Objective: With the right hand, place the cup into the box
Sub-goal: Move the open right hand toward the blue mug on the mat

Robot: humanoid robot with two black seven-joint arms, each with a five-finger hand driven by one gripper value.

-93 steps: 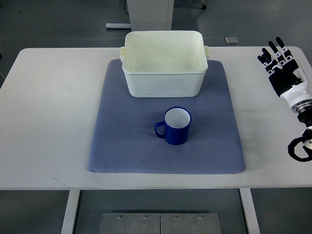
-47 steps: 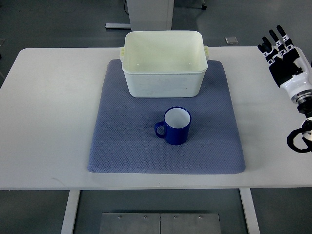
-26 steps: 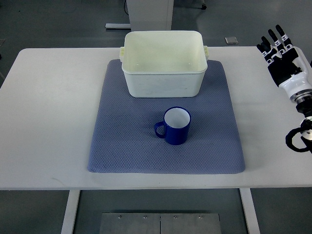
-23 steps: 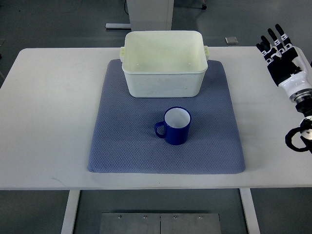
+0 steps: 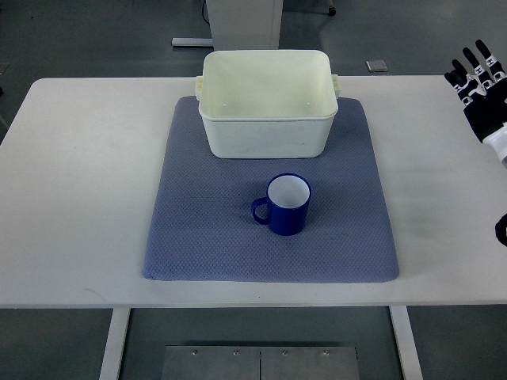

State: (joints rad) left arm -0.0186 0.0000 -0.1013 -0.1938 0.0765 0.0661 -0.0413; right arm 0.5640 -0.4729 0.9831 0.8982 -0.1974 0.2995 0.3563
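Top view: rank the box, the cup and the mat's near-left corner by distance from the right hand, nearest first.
From the right hand, open at the right edge:
1. Box, at the mat's far side.
2. Cup, mid-mat, in front of the box.
3. Mat's near-left corner, farthest away.

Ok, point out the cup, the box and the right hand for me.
cup (image 5: 286,207): top view, on its blue outer wall, below the rim.
box (image 5: 264,136): top view, on its near outer wall.
right hand (image 5: 485,99): top view, on the black palm, below the spread fingers.
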